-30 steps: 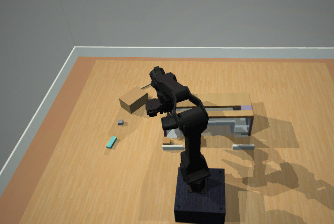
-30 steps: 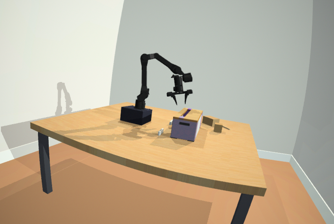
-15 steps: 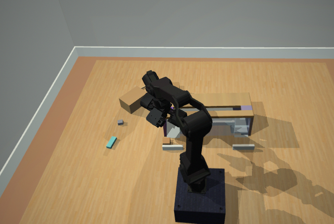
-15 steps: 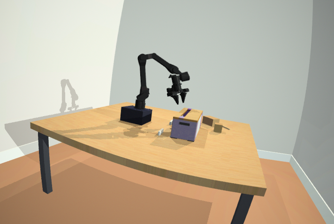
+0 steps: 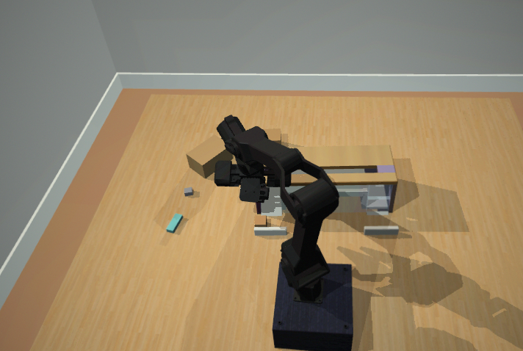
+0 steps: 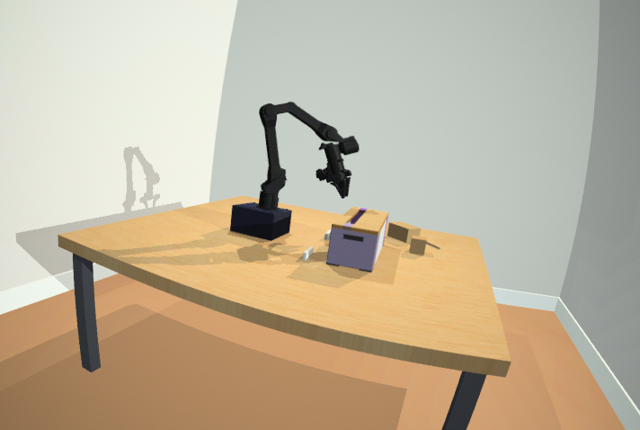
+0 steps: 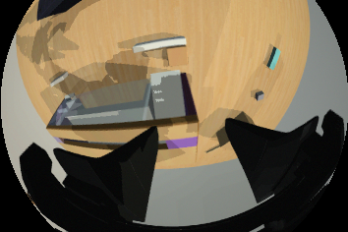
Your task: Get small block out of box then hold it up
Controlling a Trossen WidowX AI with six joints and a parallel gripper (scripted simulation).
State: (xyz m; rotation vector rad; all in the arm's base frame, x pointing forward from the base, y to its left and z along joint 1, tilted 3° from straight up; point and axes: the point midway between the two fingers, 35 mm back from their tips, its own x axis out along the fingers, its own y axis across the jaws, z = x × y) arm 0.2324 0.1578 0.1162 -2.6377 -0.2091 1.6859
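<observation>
A small orange-brown block (image 5: 260, 220) (image 7: 177, 57) lies on the table outside the box, in front of its left end as the top view shows it, close against a white bar. The clear-fronted box (image 5: 350, 155) (image 6: 353, 249) (image 7: 182, 130) stands upright with a wooden top, a long slot and purple ends. I see no block through its front, though the arm hides part of it in the top view. My gripper (image 6: 343, 195) (image 7: 193, 128) is open and empty, tilted, high above the box's left end. Its fingertips are hidden in the top view.
White bars (image 5: 270, 231) (image 5: 380, 230) lie before the box. A teal block (image 5: 174, 222) (image 7: 274, 58) and a small grey block (image 5: 189, 191) (image 7: 260, 95) lie left. A large brown block (image 5: 206, 157) (image 6: 402, 232) and a smaller brown block (image 5: 274, 135) (image 6: 417, 246) stand beyond the box.
</observation>
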